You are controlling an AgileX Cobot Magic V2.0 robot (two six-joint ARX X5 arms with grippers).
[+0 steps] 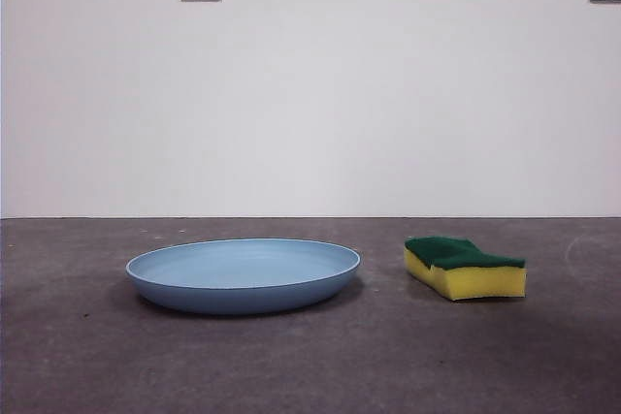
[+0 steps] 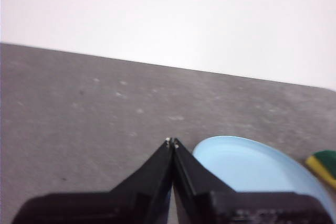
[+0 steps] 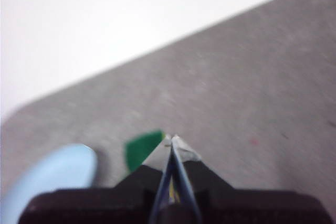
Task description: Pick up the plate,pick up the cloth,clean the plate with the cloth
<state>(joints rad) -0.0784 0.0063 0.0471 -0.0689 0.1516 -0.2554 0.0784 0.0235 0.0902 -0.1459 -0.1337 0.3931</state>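
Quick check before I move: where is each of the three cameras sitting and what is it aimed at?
Front view: low, table height, facing the wall; plate beside sponge; no arm shows.
Left wrist view: above the table, left gripper with jaws shut, plate beyond.
Right wrist view: right gripper, jaws shut, sponge just past them.
All three share plate and sponge.

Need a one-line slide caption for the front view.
Light-blue plate and yellow-green sponge apart on the grey table.

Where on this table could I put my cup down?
Bare table lies in front of the plate and sponge, beside the plate away from the sponge, and in the gap between them. Nowhere is crowded; both claws are out of the front view.
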